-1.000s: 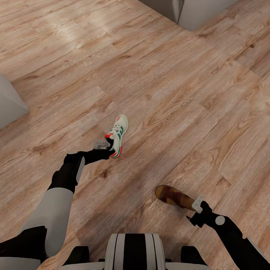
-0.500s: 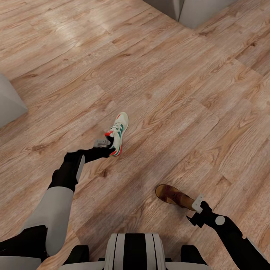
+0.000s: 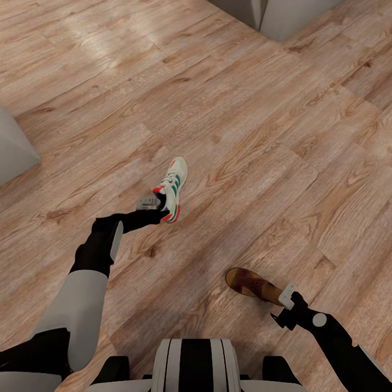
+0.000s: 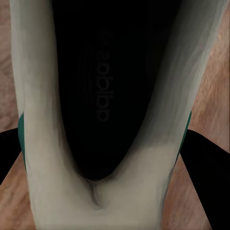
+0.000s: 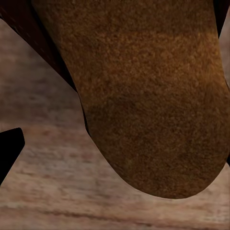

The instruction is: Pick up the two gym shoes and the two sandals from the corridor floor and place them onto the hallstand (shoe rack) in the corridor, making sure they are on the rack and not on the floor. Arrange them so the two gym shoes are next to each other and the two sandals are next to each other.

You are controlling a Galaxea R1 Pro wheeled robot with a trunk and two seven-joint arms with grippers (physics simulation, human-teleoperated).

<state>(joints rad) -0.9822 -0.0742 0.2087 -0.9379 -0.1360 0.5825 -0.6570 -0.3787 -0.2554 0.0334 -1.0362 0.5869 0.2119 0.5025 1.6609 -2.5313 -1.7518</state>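
Left jaws point(image 3: 159, 208) clenched on the heel of a white green-striped lace-up sneaker point(image 3: 171, 188), right jaws point(image 3: 283, 296) open around a brown leather sandal point(image 3: 249, 283) (both apparently meant for carrying rackward) above the wood-plank floor point(image 3: 261, 136).

The heel of the gym shoe point(image 3: 171, 188) is hidden by the left pincer point(image 3: 155, 209). The back of the sandal point(image 3: 251, 283) is covered by the right pincer point(image 3: 283, 298). Two grey shapes point(image 3: 277, 16) are cut off by the picture's edges.
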